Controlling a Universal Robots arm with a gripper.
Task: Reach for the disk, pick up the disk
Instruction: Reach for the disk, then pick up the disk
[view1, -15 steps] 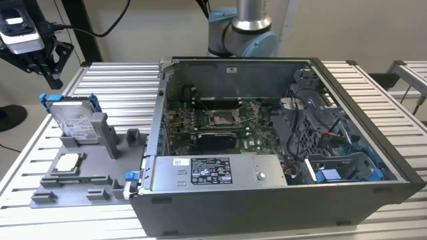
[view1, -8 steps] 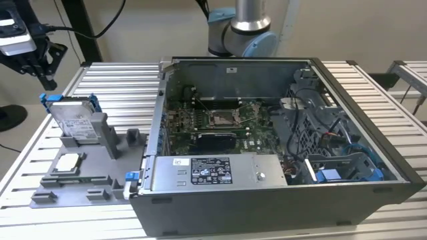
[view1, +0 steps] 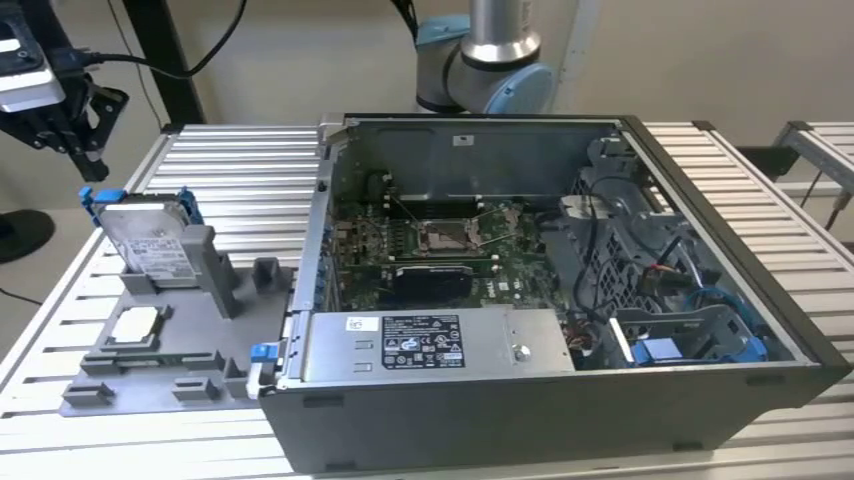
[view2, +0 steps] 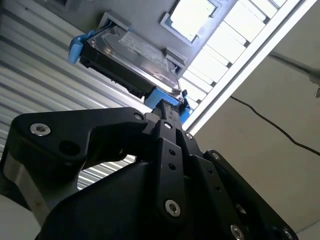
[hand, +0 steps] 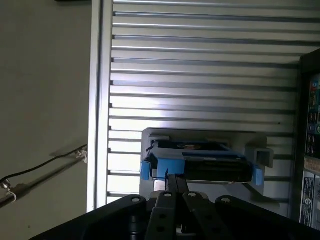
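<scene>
The disk (view1: 150, 240) is a silver-grey hard drive with a white label and a blue carrier frame. It stands on edge in a slot of the grey fixture (view1: 174, 345) at the exterior view's left. My black gripper (view1: 83, 160) hangs in the air above and to the left of the disk, clear of it. In both wrist views the fingers lie together with nothing between them, and the gripper's tip (view2: 167, 106) (hand: 175, 179) points at the blue end of the disk (view2: 135, 60) (hand: 200, 161).
A small square chip (view1: 136, 325) lies in the fixture in front of the disk. An open computer case (view1: 561, 270) fills the middle of the slatted metal table (view1: 227, 170). The arm's base (view1: 487, 60) stands behind the case. The table's edge (hand: 100, 125) runs close to the disk.
</scene>
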